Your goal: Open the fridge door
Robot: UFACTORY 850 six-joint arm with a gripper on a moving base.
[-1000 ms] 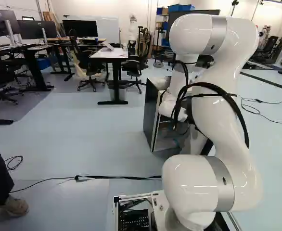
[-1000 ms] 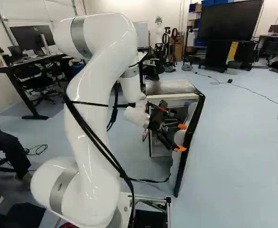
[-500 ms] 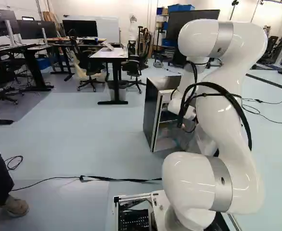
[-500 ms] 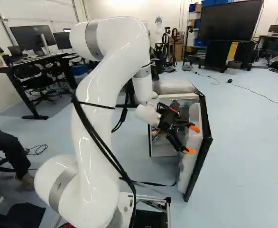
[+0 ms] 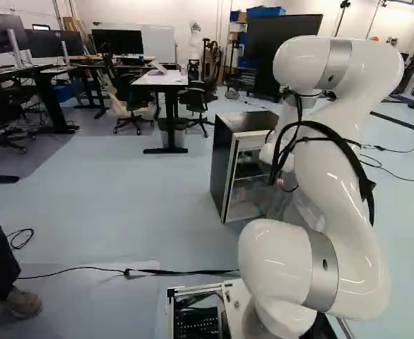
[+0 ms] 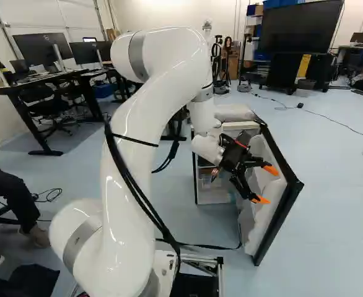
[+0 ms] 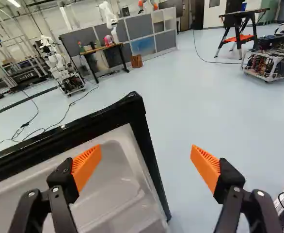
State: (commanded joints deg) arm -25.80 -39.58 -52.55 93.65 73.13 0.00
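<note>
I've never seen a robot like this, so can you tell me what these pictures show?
The big white bendy thing is a robot arm. Two pictures come from cameras behind it, one on its left, one on its right. The third comes from its wrist, looking along its gripper, a black hand with two fingers and orange pads. A small fridge stands on the floor, with its door open. The gripper is by the door, fingers spread apart, holding nothing.

White walls rise behind black desks (image 6: 30, 85) and a pale blue floor (image 6: 330, 204).
</note>
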